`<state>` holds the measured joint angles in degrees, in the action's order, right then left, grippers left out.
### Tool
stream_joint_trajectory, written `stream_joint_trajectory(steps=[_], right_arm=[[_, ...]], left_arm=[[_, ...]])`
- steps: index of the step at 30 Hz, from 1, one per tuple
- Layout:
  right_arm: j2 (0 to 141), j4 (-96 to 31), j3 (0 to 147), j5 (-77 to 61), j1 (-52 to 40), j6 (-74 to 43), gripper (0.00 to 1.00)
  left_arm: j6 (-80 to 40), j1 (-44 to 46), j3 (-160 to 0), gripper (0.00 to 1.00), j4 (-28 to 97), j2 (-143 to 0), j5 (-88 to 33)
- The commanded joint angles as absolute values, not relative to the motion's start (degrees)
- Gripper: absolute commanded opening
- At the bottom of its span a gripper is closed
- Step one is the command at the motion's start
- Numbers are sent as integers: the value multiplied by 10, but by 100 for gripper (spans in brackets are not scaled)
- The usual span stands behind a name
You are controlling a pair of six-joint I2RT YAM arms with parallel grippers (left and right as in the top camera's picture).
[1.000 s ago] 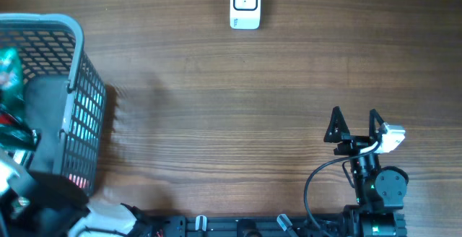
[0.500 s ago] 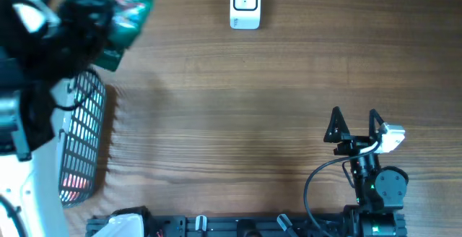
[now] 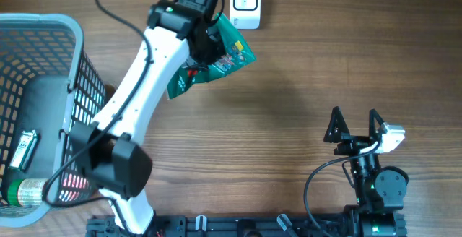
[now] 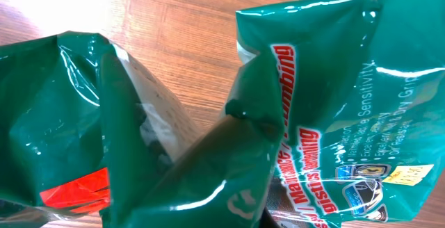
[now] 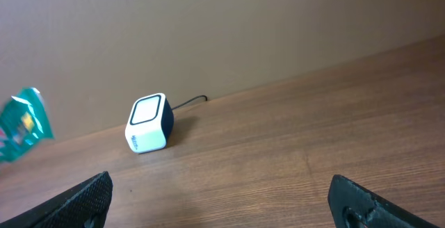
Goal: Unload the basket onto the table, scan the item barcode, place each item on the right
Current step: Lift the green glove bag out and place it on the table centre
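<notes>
A crumpled green packet (image 3: 214, 65) with red lettering hangs above the table, just left of and below the white barcode scanner (image 3: 245, 4). My left gripper (image 3: 204, 40) is shut on the packet's middle. The left wrist view is filled by the green packet (image 4: 292, 110), which hides the fingers. My right gripper (image 3: 355, 124) rests open at the lower right with nothing between its fingers. From the right wrist, the scanner (image 5: 148, 124) stands by the back wall. There the packet (image 5: 24, 122) shows at the left edge, and the right gripper (image 5: 222, 204) gapes wide.
A grey mesh basket (image 3: 45, 22) stands at the left edge. It holds a white pack (image 3: 24, 150) and a green tube-like item (image 3: 24, 191). The scanner's cable (image 5: 191, 101) runs to the back wall. Bare wooden table (image 3: 289, 121) lies between the arms.
My left arm has lifted the green packet out of the basket and swung it right to just beside the scanner. The right arm has not moved.
</notes>
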<state>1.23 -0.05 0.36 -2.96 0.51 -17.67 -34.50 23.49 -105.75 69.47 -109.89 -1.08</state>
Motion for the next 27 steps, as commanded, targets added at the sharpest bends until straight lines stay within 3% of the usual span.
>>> stream_joint_trajectory(steps=[1, 9, 18, 19, 20, 22, 23, 27], right_arm=[[10, 0, 3, -35, 2, -169, 100], [10, 0, 3, -35, 2, -169, 100], [10, 0, 3, -35, 2, -169, 100], [10, 0, 3, -35, 2, -169, 100], [10, 0, 3, -35, 2, -169, 100], [10, 0, 3, -35, 2, -169, 100], [10, 0, 3, -35, 2, -169, 100], [10, 0, 3, -35, 2, -169, 100]], left_arm=[[-331, 246, -1060, 4, 693, -1136, 2], [-317, 253, -1060, 4, 655, -1178, 13], [-302, 352, -915, 6, 636, -1181, 9], [-302, 361, -914, 11, 636, -1181, 9], [-302, 370, -914, 32, 632, -1181, 9], [-302, 378, -921, 84, 634, -1181, 9], [-302, 378, -934, 100, 642, -1181, 10], [-280, 372, -1045, 100, 710, -1171, 16]])
